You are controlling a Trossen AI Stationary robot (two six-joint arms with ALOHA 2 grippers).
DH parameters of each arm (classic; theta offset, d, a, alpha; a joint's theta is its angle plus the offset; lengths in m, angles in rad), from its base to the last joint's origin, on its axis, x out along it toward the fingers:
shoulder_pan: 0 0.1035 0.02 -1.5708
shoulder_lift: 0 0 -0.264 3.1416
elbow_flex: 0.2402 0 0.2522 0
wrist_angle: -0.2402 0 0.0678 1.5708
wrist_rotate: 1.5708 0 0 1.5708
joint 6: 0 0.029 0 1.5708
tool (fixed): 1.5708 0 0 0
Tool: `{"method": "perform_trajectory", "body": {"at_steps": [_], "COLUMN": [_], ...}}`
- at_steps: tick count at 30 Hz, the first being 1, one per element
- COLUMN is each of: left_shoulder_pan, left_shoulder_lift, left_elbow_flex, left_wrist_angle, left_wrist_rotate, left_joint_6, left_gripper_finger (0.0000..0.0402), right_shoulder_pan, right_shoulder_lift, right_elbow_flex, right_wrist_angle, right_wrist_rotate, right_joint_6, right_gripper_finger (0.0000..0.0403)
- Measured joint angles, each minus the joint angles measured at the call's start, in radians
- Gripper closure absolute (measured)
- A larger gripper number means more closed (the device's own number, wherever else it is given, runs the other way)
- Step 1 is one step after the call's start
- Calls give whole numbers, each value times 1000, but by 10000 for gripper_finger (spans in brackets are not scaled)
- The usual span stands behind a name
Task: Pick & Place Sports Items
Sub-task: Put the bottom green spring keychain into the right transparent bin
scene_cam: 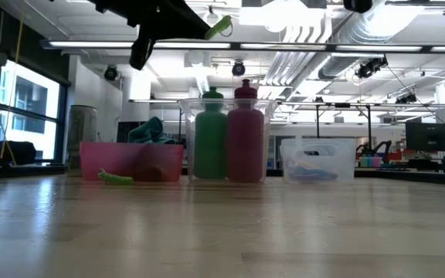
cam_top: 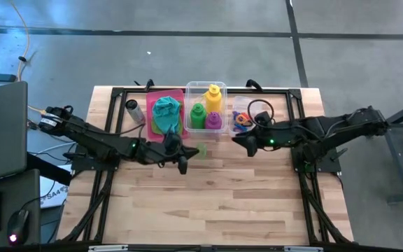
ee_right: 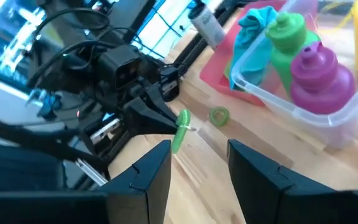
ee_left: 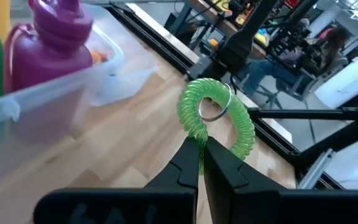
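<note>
Carry step: green coiled rubbery ring [ee_left: 216,118] pinched and lifted, bound for a bin.

Nearest, bare wooden tabletop [cam_top: 208,203], wide open room for moving. Above it, left gripper [cam_top: 185,165] clamped shut on the coil, clear of the wood. Just past, a second green ring [ee_right: 219,116] loose on the table beside the pink plastic bin [cam_top: 177,93]. Right gripper [cam_top: 241,145] half-spread, holding nothing, hovering before the small clear bin of coloured rings [cam_top: 242,122]. Next, probably: a handover of the coil to the right gripper. Beyond, bottle bin walls close by.
</note>
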Motion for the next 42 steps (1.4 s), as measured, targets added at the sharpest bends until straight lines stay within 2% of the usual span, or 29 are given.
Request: {"method": "perform_trajectory", "body": {"at_steps": [6, 13, 29, 42], "left_shoulder_pan": [15, 19, 18, 18], "left_shoulder_lift": [0, 0, 0, 0], "left_elbow_flex": [0, 0, 0, 0], "left_wrist_angle": [41, 58, 70, 70], "left_wrist_rotate": [0, 1, 15, 40], "left_joint_6": [49, 79, 99, 103], "left_gripper_finger": [399, 399, 399, 399], "right_shoulder_pan": [-2, -1, -1, -8], "right_shoulder_lift": [23, 75, 244, 320], "right_elbow_flex": [1, 1, 0, 0], "right_wrist_angle": [7, 75, 291, 369], "right_wrist_rotate": [-5, -68, -86, -74], "right_joint_6": [131, 197, 221, 221], "right_gripper_finger": [255, 255, 255, 255]}}
